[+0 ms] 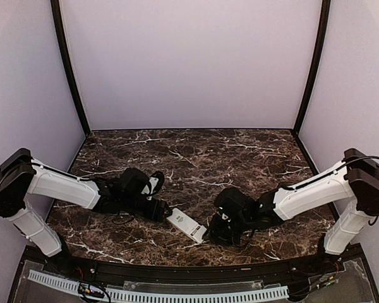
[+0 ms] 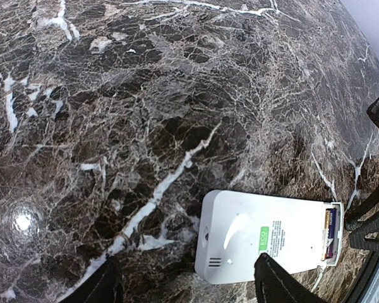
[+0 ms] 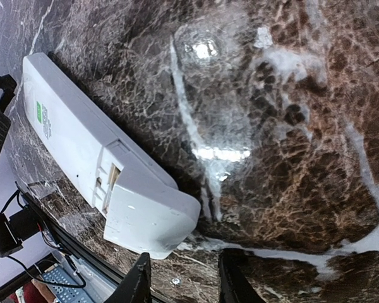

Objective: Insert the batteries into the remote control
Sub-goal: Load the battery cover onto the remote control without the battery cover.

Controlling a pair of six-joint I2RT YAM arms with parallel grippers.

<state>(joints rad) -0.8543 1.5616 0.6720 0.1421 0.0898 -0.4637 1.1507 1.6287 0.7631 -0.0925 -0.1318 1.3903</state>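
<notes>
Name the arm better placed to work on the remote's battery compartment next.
Right. The right end effector hovers at the battery-compartment end of the remote control; the left end effector is at the opposite end.

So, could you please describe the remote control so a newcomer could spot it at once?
On the dark marble table, look near the front edge, between the left tool and the right tool. The remote control lies there face down, slanting from one to the other. Unlike the black tools, it is a flat white slab with a green label.
</notes>
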